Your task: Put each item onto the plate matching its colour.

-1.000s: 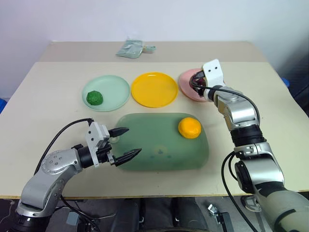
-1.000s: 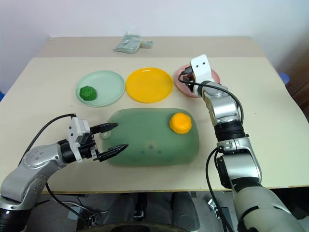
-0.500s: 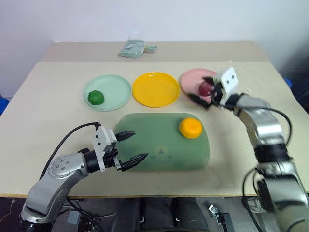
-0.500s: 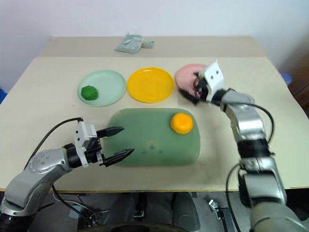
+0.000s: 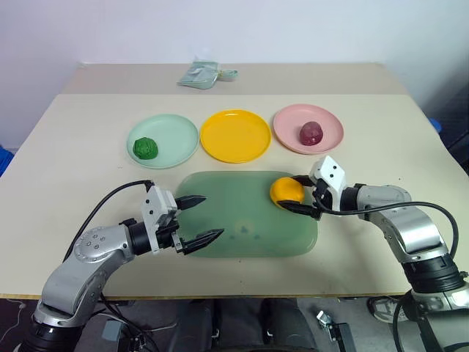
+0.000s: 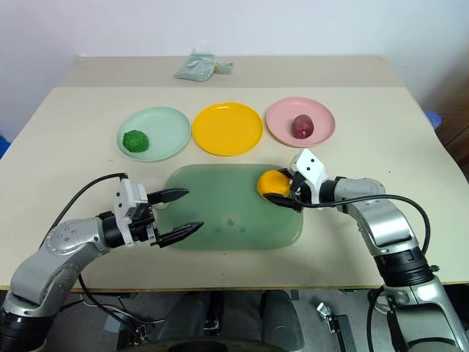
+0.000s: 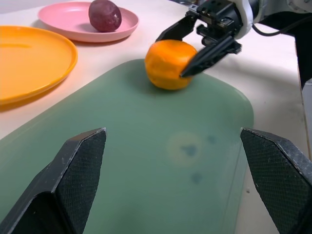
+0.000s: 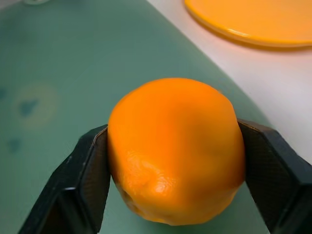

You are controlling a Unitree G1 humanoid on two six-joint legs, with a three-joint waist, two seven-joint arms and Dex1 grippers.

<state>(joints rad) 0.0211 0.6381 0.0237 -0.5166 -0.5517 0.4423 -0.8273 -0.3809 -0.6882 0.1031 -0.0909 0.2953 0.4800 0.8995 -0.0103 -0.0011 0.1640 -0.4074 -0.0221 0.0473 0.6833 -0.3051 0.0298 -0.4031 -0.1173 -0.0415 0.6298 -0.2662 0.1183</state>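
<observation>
The orange-yellow item (image 5: 284,191) sits on the right part of the translucent green tray (image 5: 242,231). My right gripper (image 5: 292,195) reaches in from the right, and its fingers (image 8: 87,170) press against both sides of the item. The maroon-purple item (image 5: 311,133) lies on the pink plate (image 5: 333,139). The bumpy dark green item (image 5: 144,148) lies on the mint green plate (image 5: 179,128). Between them the yellow plate (image 5: 236,136) holds nothing. My left gripper (image 5: 209,216) hovers open over the tray's left end, with nothing between its fingers.
A crumpled pale green packet (image 5: 206,73) lies at the back of the beige table (image 5: 73,169). The three plates stand in a row just behind the tray. Bare tabletop stretches to the left and right of the tray.
My right gripper let go of the maroon-purple item on the pink plate, drew back to the tray and closed around the orange-yellow item. The left gripper stayed put.
</observation>
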